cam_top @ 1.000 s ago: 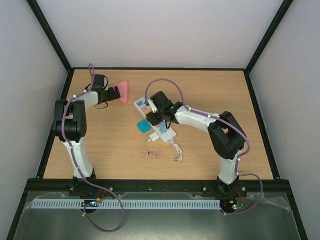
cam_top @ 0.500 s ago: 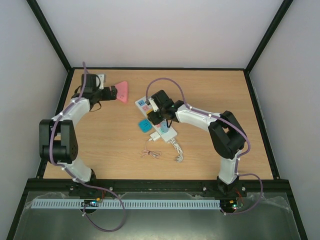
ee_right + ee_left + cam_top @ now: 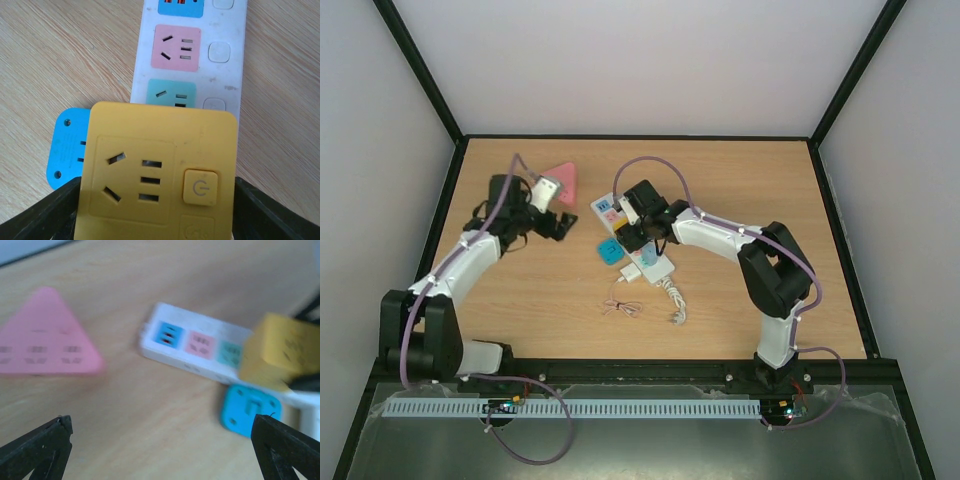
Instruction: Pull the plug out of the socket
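Wooden table carried socket at centre, pink triangle at its 10 o'clock, blue piece just beside at 8.

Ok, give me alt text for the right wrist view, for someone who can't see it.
A yellow outlet cube sits between the fingers of the right gripper, over a white power strip with blue, pink and teal outlets. A blue square piece lies beside the strip on the wooden table.

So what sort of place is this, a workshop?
Probably a robotics test cell in a lab: a left arm and right arm mounted at a wooden table, plain white walls inside a black frame, and props like a power strip and yellow adapter.
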`<state>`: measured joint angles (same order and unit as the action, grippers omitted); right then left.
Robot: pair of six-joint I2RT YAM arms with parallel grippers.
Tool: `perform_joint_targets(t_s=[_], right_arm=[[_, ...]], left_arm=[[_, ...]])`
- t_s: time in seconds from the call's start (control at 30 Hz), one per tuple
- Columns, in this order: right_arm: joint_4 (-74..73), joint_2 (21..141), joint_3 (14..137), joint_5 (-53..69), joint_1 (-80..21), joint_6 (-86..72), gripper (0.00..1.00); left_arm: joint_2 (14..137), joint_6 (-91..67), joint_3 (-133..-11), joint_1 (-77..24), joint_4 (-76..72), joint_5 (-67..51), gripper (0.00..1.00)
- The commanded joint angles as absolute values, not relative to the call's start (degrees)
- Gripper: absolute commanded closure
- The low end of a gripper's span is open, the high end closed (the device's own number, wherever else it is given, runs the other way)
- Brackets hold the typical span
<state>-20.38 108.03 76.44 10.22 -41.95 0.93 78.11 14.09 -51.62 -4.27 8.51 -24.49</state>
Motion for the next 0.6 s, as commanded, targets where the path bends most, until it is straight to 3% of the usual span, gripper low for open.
perform_joint_targets(t_s=[0.0, 0.23, 0.57], right_arm=[[-22.1, 105.1, 76.7, 10.0, -41.6, 0.9, 0.27], [-21.1, 106.0, 76.6, 10.6, -41.6, 0.9, 0.33], [-19.9, 106.0, 74.7, 10.3, -41.4, 1.3, 0.42]], left_arm=[[76.0, 23.3, -45.9, -10.5, 9.2, -22.3, 0.0], [77.6, 25.6, -39.8, -22.6, 4.2, -14.8, 0.0], [84.6, 27.6, -39.3, -25.4, -1.4, -13.5, 0.05]])
